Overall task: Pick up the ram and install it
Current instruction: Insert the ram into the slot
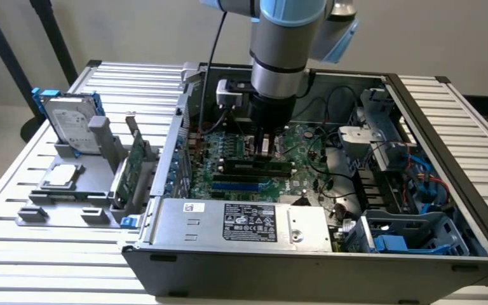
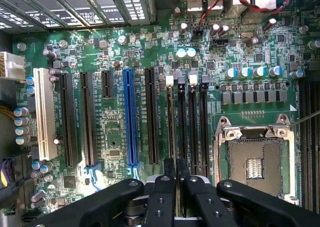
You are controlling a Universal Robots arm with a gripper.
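- Over the motherboard (image 1: 253, 159), a flat green board thick with small parts, we see the gripper (image 2: 176, 179) reaching down into the open metal case (image 1: 312, 254).
- Its black fingers (image 2: 162, 187) are pressed close together, pinching the thin edge of the ram (image 2: 172, 132).
- The ram, a narrow green stick, stands edge-on in one of the long black memory slots (image 2: 192, 132) on the motherboard, beside the square metal CPU socket (image 2: 252, 162).
- On the motherboard's other side we see a blue expansion slot (image 2: 130, 117) and a white one (image 2: 44, 114).
- Outside the case, on the ribbed table (image 1: 23, 254), a grey holder (image 1: 74, 190) carries a hard drive (image 1: 70, 124).
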